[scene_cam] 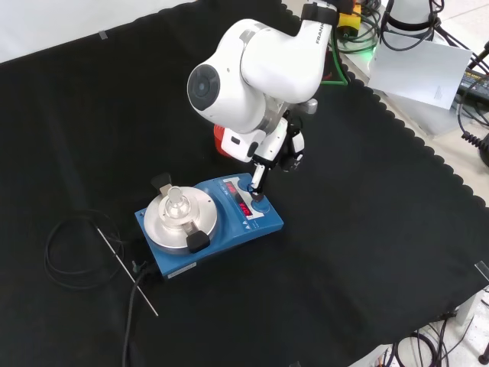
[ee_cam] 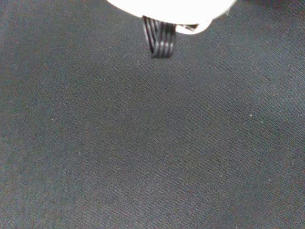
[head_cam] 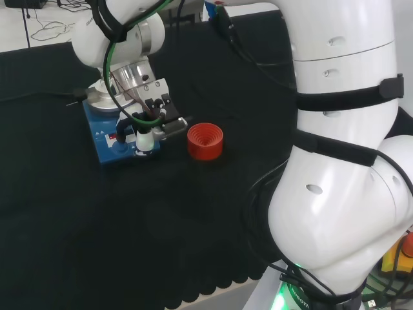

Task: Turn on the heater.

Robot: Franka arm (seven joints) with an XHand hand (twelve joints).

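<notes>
- Front view: the hand [scene_cam: 276, 147] comes down from under the white arm, and one straight finger [scene_cam: 258, 180] reaches down to the front panel of the blue heater [scene_cam: 210, 225]. Its tip sits on or just above the panel, beside the red lit display [scene_cam: 243, 207]. I cannot tell whether it truly presses.
- The fingers hold nothing. The one pointing down is extended; the others are tucked up near the palm, and how far they curl is hard to judge.
- Head view: the hand [head_cam: 152, 106] hangs over the heater [head_cam: 119, 139], with a white fingertip [head_cam: 146, 141] down on the panel next to a round knob [head_cam: 122, 143].
- To the left of the fingers in the front view, on the heater's round metal plate [scene_cam: 180, 219], stands a small clear glass piece [scene_cam: 176, 202]. A black block [scene_cam: 198, 241] rests at the plate's edge.
- A red ribbed ring [head_cam: 205, 141] sits on the surface [scene_cam: 367, 229] just beyond the hand, apart from the heater.
- A black cable [scene_cam: 72, 252] lies coiled on the surface past the heater's far end from the fingers, with a thin metal rod [scene_cam: 126, 269] next to it.
- The display's figures are too small to read.
</notes>
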